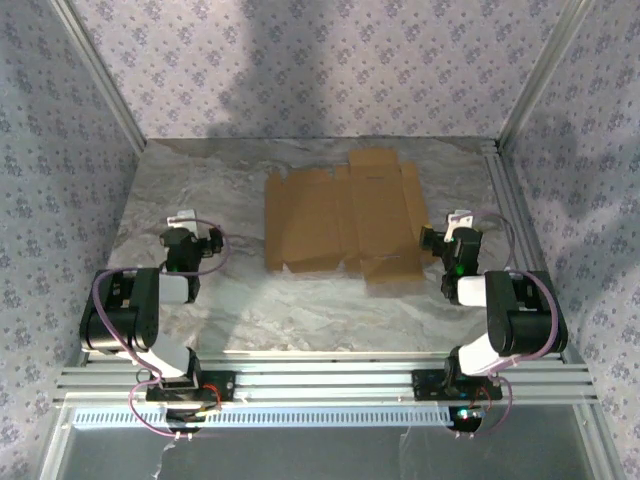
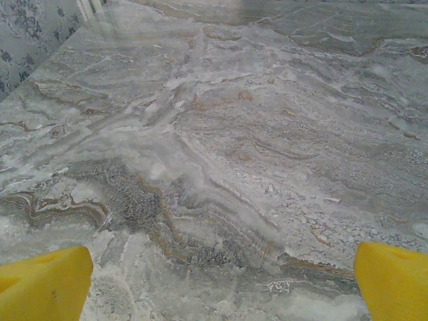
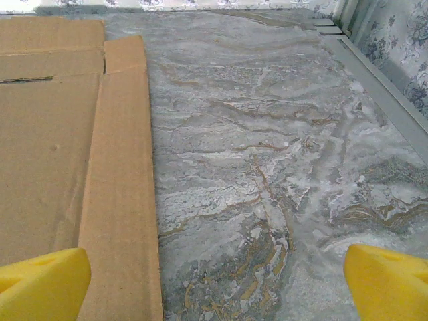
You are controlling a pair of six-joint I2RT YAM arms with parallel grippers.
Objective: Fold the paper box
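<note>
I see the paper box (image 1: 340, 222) flat, unfolded, on the marble table (image 1: 300, 310), my left gripper (image 2: 224, 281) spread wide well left of it, right gripper (image 3: 217, 284) wide too, just beside its right edge.

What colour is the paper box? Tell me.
Plain brown; the paper box shows best in the top external view.

Left arm (image 1: 135, 315), right arm (image 1: 510, 315): black joint housings with white links between them. A thin mauve cable (image 1: 97, 290) loops along each arm. Small green light (image 1: 460, 268) near the right wrist. Base plates (image 1: 190, 385) black. Left gripper (image 2: 217, 287), right gripper (image 3: 214, 284): yellow, rounded fingertips.
</note>
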